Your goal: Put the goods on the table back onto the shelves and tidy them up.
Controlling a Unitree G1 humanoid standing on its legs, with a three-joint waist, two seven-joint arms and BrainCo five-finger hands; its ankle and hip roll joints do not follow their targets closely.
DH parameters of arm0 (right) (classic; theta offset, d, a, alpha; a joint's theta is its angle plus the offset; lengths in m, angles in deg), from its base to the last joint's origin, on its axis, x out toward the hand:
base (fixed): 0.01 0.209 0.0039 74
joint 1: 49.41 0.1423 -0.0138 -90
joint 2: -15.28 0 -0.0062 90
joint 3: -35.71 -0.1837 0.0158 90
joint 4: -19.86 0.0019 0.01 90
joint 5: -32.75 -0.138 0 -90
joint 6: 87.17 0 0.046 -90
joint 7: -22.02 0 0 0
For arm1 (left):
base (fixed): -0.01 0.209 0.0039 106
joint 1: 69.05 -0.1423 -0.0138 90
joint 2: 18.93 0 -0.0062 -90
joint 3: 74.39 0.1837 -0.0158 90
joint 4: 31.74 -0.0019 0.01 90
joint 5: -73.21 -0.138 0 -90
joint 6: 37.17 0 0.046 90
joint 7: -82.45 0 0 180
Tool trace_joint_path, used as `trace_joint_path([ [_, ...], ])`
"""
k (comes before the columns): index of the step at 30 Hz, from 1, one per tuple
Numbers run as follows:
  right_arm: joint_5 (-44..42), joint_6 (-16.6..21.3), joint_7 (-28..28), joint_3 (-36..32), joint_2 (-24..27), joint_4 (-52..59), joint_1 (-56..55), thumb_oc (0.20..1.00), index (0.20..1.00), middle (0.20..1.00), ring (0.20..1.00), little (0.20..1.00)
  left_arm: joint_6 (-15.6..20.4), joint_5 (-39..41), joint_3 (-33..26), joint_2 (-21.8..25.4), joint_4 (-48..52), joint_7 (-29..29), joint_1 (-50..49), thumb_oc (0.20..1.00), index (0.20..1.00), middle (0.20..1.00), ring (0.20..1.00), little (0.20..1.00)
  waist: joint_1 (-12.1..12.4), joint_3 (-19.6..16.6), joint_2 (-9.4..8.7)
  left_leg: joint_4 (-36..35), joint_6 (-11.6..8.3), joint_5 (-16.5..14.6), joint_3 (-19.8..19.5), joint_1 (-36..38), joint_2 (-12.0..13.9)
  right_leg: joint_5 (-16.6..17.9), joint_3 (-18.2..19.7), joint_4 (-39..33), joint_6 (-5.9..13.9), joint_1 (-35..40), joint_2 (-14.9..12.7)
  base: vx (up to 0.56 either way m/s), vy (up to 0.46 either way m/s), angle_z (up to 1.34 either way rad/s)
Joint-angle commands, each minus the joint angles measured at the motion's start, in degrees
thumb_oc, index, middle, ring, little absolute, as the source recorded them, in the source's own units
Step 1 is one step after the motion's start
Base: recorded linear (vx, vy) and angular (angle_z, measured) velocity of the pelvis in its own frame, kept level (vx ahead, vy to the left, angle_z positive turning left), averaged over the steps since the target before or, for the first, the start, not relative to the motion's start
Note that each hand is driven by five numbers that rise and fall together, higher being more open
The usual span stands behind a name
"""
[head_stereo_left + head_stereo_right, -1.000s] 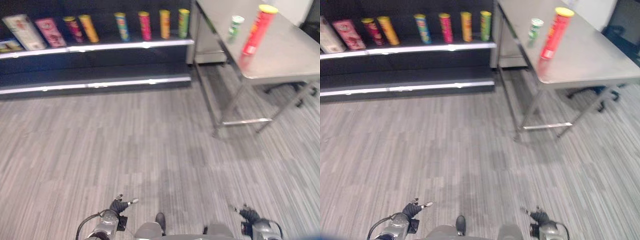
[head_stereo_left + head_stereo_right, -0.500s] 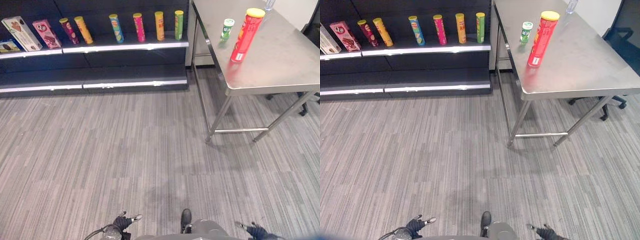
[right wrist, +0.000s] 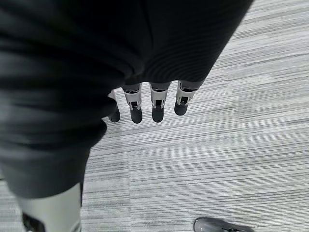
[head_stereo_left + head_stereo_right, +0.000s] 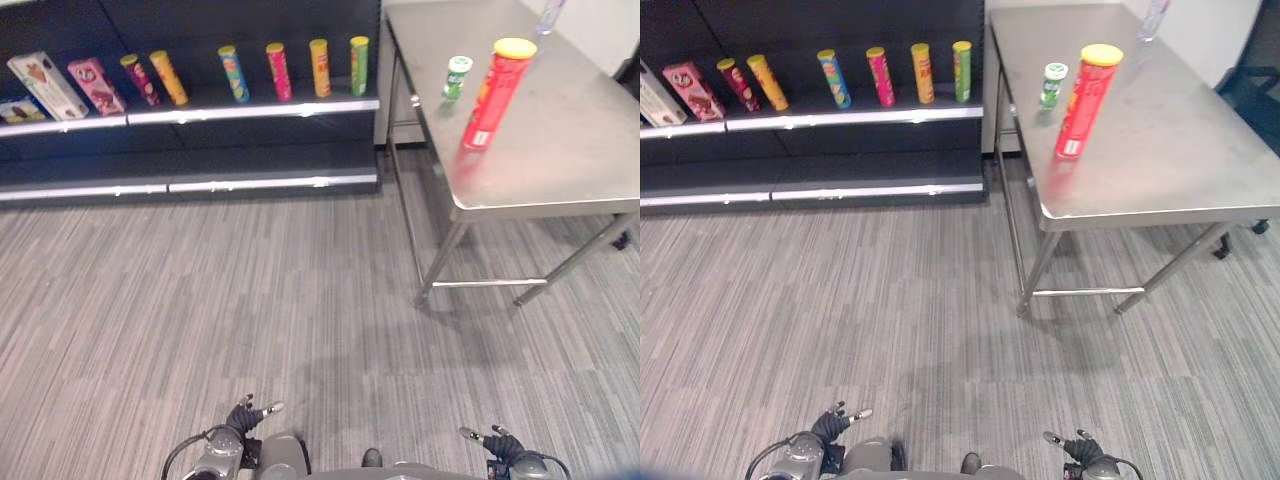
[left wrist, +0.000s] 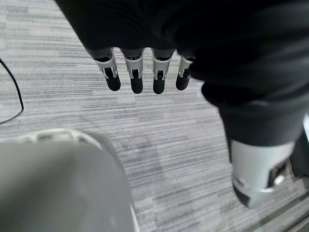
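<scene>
The left hand [image 4: 243,416] hung low above the grey striped floor [image 4: 250,300], its fingers [image 5: 136,77] straight and loose, holding nothing. The right hand [image 4: 497,443] hung the same way on the other side, its fingers [image 3: 156,104] relaxed and empty over the floor.

Well ahead and to the right stood a steel table [image 4: 570,130]. On it a tall red can with a yellow lid [image 4: 491,92] stood upright, and just beside it, nearer the far edge, a small green bottle with a white cap [image 4: 456,77]. A clear bottle [image 4: 546,14] stood at the table's far edge, only partly in view.

To the left of the table ran dark shelves [image 4: 200,105] against the wall. On the upper lit shelf stood a row of upright tube cans, apart from each other: a green can [image 4: 359,65] nearest the table, then an orange can [image 4: 320,67], a pink can [image 4: 277,71], a blue can [image 4: 233,73], a yellow can [image 4: 168,77] and a dark red can [image 4: 139,80]. Further left leaned a pink box [image 4: 95,86] and a white box [image 4: 46,86]. The shelf below [image 4: 190,165] was dark.
</scene>
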Motion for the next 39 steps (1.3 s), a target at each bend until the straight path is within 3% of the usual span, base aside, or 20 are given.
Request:
trace_joint_path([
  [1,0.84,0.59,-0.64,-1.43,2.42,-0.05,-1.67,1.000,1.000,1.000,1.000,1.000,0.71,1.58,0.03,-0.42,-1.76,-0.30,-0.23,1.000,1.000,1.000,1.000,1.000,2.72,0.45,1.06,-6.82,-2.71,3.40,-0.49,-0.30,1.41,-7.38,5.17,3.77,11.02,3.03,-1.80,0.53,0.127,-0.38],
  [4,1.69,0.29,-0.65,-1.39,2.26,-0.34,-1.76,1.000,1.000,1.000,1.000,1.000,0.67,1.62,-0.45,-0.31,-1.94,-0.53,-0.59,1.000,1.000,1.000,1.000,1.000,3.29,0.61,0.99,-6.93,-3.29,4.87,0.62,-1.74,2.62,-8.80,7.28,3.32,11.39,5.43,-2.33,0.35,0.132,-0.36],
  [5,2.69,0.07,-0.22,-1.07,1.91,-0.14,-1.89,1.000,1.000,1.000,1.000,1.000,0.57,1.56,-1.04,-0.29,-1.88,-0.39,-1.03,1.000,1.000,1.000,1.000,1.000,3.84,0.04,1.46,-7.44,-3.77,6.13,0.76,-1.06,3.82,-9.24,9.71,2.96,11.94,6.74,-2.82,0.35,0.221,-0.70],
  [7,3.62,-0.01,-0.28,-0.72,1.58,-0.35,-1.58,1.000,1.000,1.000,1.000,1.000,0.58,1.75,-1.19,-0.37,-2.03,-0.42,-0.98,1.000,1.000,1.000,1.000,1.000,4.43,-0.63,1.75,-7.37,-4.35,8.70,0.00,-0.55,4.54,-9.42,10.50,2.86,12.83,6.56,-4.03,0.37,0.282,-0.77],
  [10,3.79,-0.41,0.03,-0.51,1.16,-0.36,-0.91,1.000,1.000,1.000,1.000,1.000,0.67,2.27,-1.35,-0.06,-2.06,-0.48,-0.50,1.000,1.000,1.000,1.000,1.000,5.08,-1.22,1.22,-5.75,-3.62,8.70,1.01,0.31,4.35,-9.04,10.70,3.35,14.20,5.80,-6.25,0.25,0.202,-0.54],
  [11,4.21,-0.56,0.31,0.02,0.46,-0.29,-0.44,1.000,1.000,1.000,1.000,1.000,0.64,1.96,-1.31,0.50,-2.12,-0.73,0.31,1.000,1.000,1.000,1.000,1.000,5.22,-2.33,0.36,-4.41,-2.70,7.12,2.52,0.97,3.95,-7.46,10.26,4.78,15.82,4.59,-8.63,0.23,0.157,-0.21],
  [12,4.21,-0.56,0.30,0.02,0.39,-0.30,-0.44,1.000,1.000,1.000,1.000,1.000,0.64,1.96,-1.31,0.56,-2.13,-0.72,0.31,1.000,1.000,1.000,1.000,1.000,5.33,-2.43,0.08,-4.28,-2.64,6.94,2.74,0.92,3.75,-7.62,10.34,4.88,15.93,4.47,-8.93,0.36,0.265,-0.29],
  [14,3.71,-0.50,0.41,0.24,0.27,0.49,-0.25,1.000,1.000,1.000,1.000,1.000,0.68,2.99,-1.00,1.51,-0.91,-0.99,1.61,1.000,1.000,1.000,1.000,1.000,5.07,-2.21,-0.79,-3.27,-0.12,3.41,3.38,2.97,1.35,-2.66,11.60,13.80,17.39,-0.45,-12.06,0.22,0.231,-0.19],
  [18,3.29,-0.39,-0.16,0.64,0.43,1.21,0.78,1.000,1.000,1.000,1.000,1.000,0.75,3.55,-0.61,2.89,0.19,-1.42,2.90,1.000,1.000,1.000,1.000,1.000,3.75,0.20,0.12,-3.51,2.31,0.93,3.01,5.83,0.02,5.94,14.19,29.15,15.74,-10.15,-12.64,0.09,0.165,0.01],
  [19,3.29,-0.39,-0.16,0.64,0.42,1.21,0.78,1.000,1.000,1.000,1.000,1.000,0.75,3.55,-0.61,2.89,0.19,-1.42,2.90,1.000,1.000,1.000,1.000,1.000,3.76,0.20,0.11,-3.52,2.31,0.93,3.02,5.83,0.01,5.93,14.20,29.17,15.75,-10.16,-12.65,0.17,0.077,0.11],
  [20,3.52,-0.35,-0.34,0.99,0.11,1.45,0.54,1.000,1.000,1.000,1.000,1.000,0.67,3.16,-0.44,3.29,0.25,-1.56,2.97,1.000,1.000,1.000,1.000,1.000,4.23,0.28,0.36,-3.31,2.36,-0.17,2.99,6.71,0.09,5.92,11.15,26.92,15.47,-10.63,-14.29,0.22,0.044,0.06],
  [23,3.28,-0.45,-0.29,1.20,-0.02,1.19,0.35,1.000,1.000,1.000,1.000,1.000,0.95,3.12,0.25,3.14,0.02,-1.33,3.38,1.000,1.000,1.000,1.000,1.000,2.93,-0.44,0.44,-4.08,2.33,-1.56,2.67,8.71,-0.91,1.65,7.53,19.15,15.74,-13.12,-12.03,0.25,0.058,0.02],
  [27,2.68,-0.46,0.06,2.39,-0.28,0.33,0.52,1.000,1.000,1.000,1.000,1.000,0.80,2.29,1.26,2.84,-0.82,-1.11,3.83,1.000,1.000,1.000,1.000,1.000,0.18,1.04,0.23,-4.56,3.01,-4.32,1.58,12.63,-3.60,2.31,8.15,8.60,15.92,-18.46,-5.58,0.19,0.021,0.06],
  [31,2.71,-0.37,-0.01,2.66,-0.24,-0.37,-0.22,1.000,1.000,1.000,1.000,1.000,0.82,1.55,1.17,1.96,-1.71,-0.75,3.46,1.000,1.000,1.000,1.000,1.000,0.37,1.37,-0.38,-4.48,2.71,-5.08,0.18,13.96,-4.40,3.10,8.73,5.10,15.41,-15.13,-4.72,0.13,-0.065,0.39],
  [39,1.36,0.22,-0.65,1.35,1.10,0.79,0.11,1.000,1.000,1.000,1.000,1.000,0.62,0.67,1.08,1.09,-2.25,-0.84,2.59,1.000,1.000,1.000,1.000,1.000,0.21,-0.56,0.05,-5.21,0.92,-5.70,0.48,17.33,-1.92,1.97,5.89,5.19,13.64,-11.44,-3.68,0.13,-0.122,0.07],
])
